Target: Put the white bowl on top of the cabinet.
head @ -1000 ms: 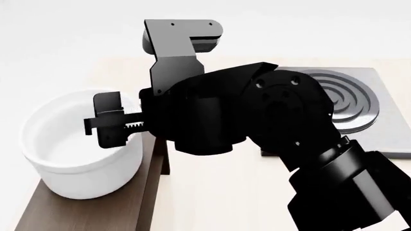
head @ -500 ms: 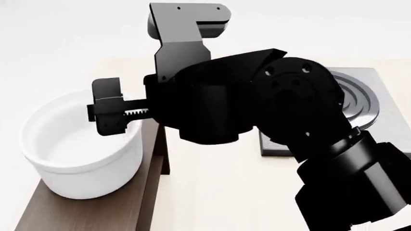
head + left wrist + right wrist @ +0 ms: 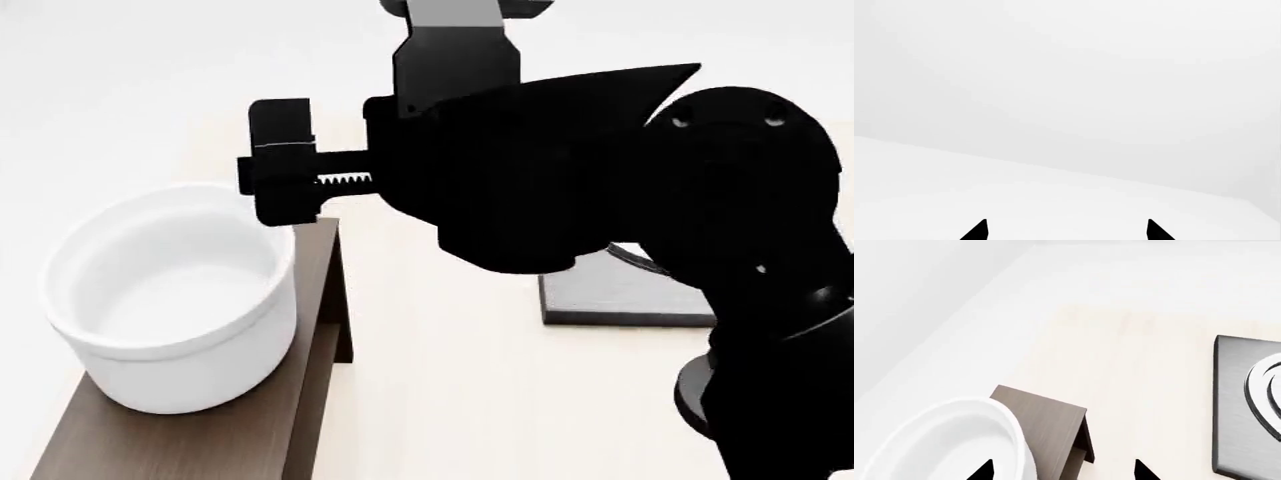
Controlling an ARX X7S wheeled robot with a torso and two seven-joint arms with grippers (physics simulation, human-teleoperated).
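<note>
Resting upright on cabinet [image 3: 200, 430] top: white bowl [image 3: 167, 300], placement looks done. Right end effector [image 3: 280, 165] empty, fingers parted, above and just beside bowl's far rim. Left end effector [image 3: 1066, 231] fingers apart, empty, facing blank wall.

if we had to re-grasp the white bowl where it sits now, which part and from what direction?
Pinch the thick rim of the white bowl from above, one finger inside the wall and one outside. It stands upright and open-topped on the cabinet, with straight walls probably too wide to span. The rim section nearest the right gripper, which hangs open just above it, looks easiest.
</note>
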